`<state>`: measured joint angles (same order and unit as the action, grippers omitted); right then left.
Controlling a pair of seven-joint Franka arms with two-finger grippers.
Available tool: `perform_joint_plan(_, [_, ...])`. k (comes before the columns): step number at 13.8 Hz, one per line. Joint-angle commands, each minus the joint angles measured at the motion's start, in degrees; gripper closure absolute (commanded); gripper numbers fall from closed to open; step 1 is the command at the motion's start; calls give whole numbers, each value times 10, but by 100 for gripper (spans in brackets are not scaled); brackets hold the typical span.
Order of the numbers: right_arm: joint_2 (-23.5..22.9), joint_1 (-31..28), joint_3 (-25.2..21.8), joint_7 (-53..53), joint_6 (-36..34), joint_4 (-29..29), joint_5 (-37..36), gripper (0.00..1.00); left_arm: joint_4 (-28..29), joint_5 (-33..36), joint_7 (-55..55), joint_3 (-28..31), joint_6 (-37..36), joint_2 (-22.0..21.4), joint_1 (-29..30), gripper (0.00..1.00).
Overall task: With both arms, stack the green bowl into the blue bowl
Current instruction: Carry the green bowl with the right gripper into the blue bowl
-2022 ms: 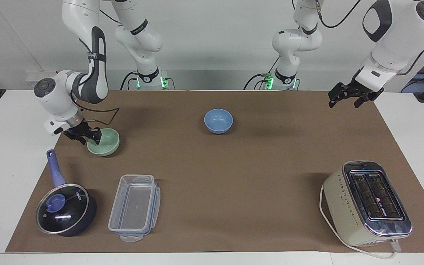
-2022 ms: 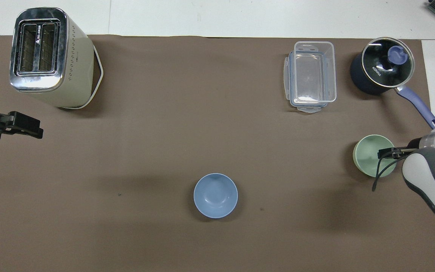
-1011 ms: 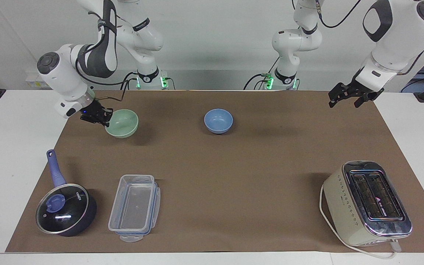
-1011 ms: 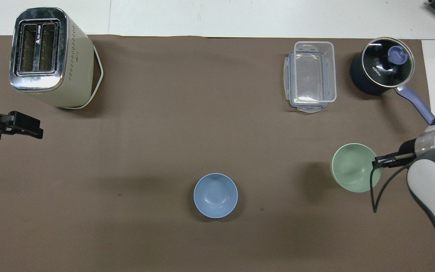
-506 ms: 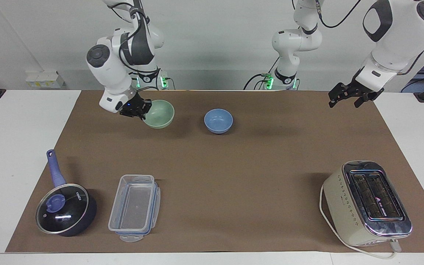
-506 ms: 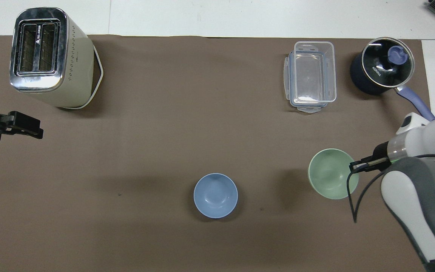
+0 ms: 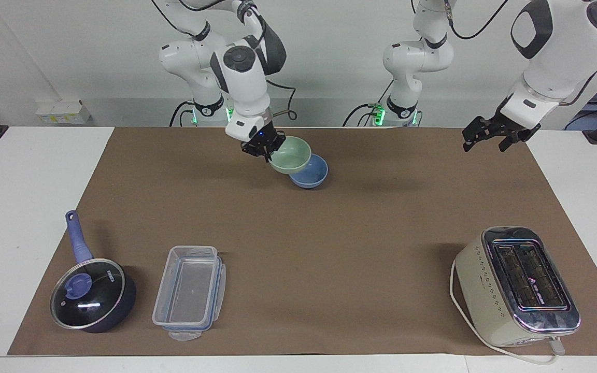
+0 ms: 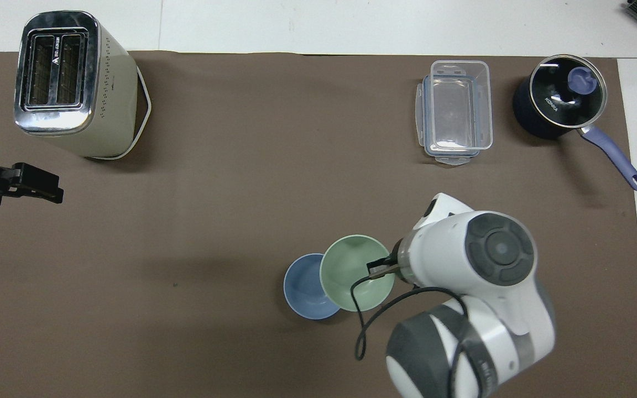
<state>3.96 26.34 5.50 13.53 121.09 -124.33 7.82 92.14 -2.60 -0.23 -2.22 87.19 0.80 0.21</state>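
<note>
White tabletop [image 7: 29,171] under a brown mat [image 7: 360,233], white wall at the robots' end. Two arms, two bowls, one toaster, one saucepan, one clear food container.

Right tool [image 7: 264,147] up in the air, clamped on the rim of the green bowl [image 7: 291,154], held just over the blue bowl [image 7: 311,173] and overlapping its edge on the right arm's side; not yet seated in it. Blue bowl down on the mat, near the robots at mid-table.

Left tool [image 7: 490,135] waiting in the air over the mat's edge at the left arm's end, fingers apart, holding nothing.

Cream toaster [image 7: 516,285] far from the robots at the left arm's end, cord looping round it. Dark blue lidded saucepan [image 7: 91,295] and clear container [image 7: 189,292] side by side, far from the robots at the right arm's end, close to the mat's edge. Wide bare stretch of mat between container and toaster and all round the bowls.
</note>
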Motion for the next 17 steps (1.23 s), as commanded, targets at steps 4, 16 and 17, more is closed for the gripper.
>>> perform_joint_plan(4, [-41,29,-5,42,54,-7,11,100,-2,13,-7,-1,-10,-3,0,0])
perform_joint_plan(16, [-85,45,-4,49,114,-23,26,100,-2,13,-7,-1,-10,-3,0,0])
perform_joint_plan(17, [-85,45,-4,48,114,-23,26,100,-2,13,-7,-1,-10,-3,0,0])
